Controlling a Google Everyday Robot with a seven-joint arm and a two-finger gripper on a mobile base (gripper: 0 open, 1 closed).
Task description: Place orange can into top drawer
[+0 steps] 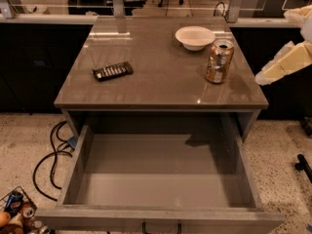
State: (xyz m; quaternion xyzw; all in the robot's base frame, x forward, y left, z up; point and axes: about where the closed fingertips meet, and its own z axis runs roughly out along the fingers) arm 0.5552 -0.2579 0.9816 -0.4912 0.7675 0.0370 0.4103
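Grey desk (161, 82) on a speckled floor: the orange can (219, 61) stands upright near its right edge, just beside a white bowl (194, 37). Below, the top drawer (161, 179) is pulled wide out, its flat bottom showing. A dark remote (112, 71) lies well to the can's left. Off the desk's right edge hangs the cream claw (273, 72), near the can, not touching; it is wide open.

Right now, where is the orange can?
In the camera view, the orange can stands on the table's right side beside the white bowl; the pincer hovers past that right edge.
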